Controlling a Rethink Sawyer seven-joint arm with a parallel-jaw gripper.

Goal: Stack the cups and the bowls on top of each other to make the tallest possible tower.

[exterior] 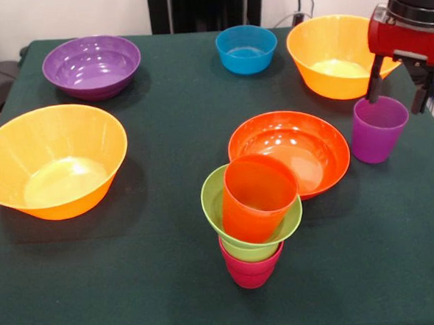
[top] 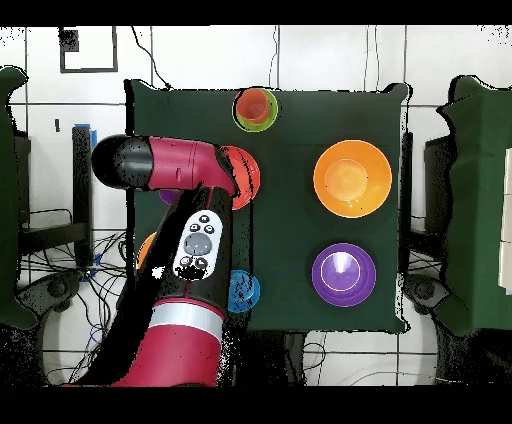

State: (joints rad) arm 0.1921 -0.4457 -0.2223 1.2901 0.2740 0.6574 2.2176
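The tower (exterior: 251, 219) stands at the table's front centre: a crimson cup (exterior: 251, 269) at the bottom, a lime green cup (exterior: 246, 250) in it, a small lime green bowl (exterior: 213, 201) on that, and an orange-red cup (exterior: 256, 197) tilted in the bowl. The tower also shows in the overhead view (top: 256, 108). The purple cup (exterior: 378, 128) stands upright on the table at the right. My gripper (exterior: 398, 101) is open just above and behind it, one finger (exterior: 375, 79) at the cup's rim, the other finger to its right. In the overhead view the arm hides the gripper.
A red-orange bowl (exterior: 290, 151) lies between the tower and the purple cup. A large orange bowl (exterior: 336, 56) sits right behind the gripper, another (exterior: 53, 159) at the left. A purple bowl (exterior: 91, 65) and a blue bowl (exterior: 246, 48) stand at the far side.
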